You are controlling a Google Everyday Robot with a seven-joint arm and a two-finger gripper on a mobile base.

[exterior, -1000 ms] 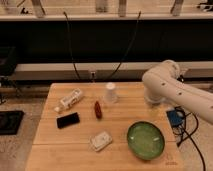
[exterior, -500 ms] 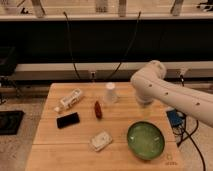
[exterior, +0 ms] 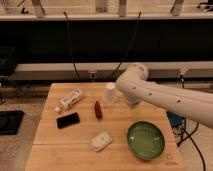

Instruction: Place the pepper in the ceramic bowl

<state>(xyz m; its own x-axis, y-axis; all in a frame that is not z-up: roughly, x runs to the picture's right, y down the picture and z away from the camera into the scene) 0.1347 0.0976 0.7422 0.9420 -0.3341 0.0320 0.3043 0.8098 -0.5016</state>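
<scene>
The small dark red-brown pepper (exterior: 98,110) lies on the wooden table (exterior: 50,145), left of centre. The wide green ceramic bowl (exterior: 145,140) stands at the front right of the table, with nothing in it. My white arm reaches in from the right over the back right of the table. The gripper (exterior: 133,104) hangs below the arm's end, beside the white paper cup (exterior: 110,93), to the right of the pepper and behind the bowl. It holds nothing that I can see.
A black phone (exterior: 67,120) lies left of the pepper. A white bottle (exterior: 70,99) lies at the back left. A small white object (exterior: 101,141) sits at the front centre. Black cables hang behind the table.
My arm has swung left across the back of the table, from the right edge toward the paper cup. The objects on the table have not moved.
</scene>
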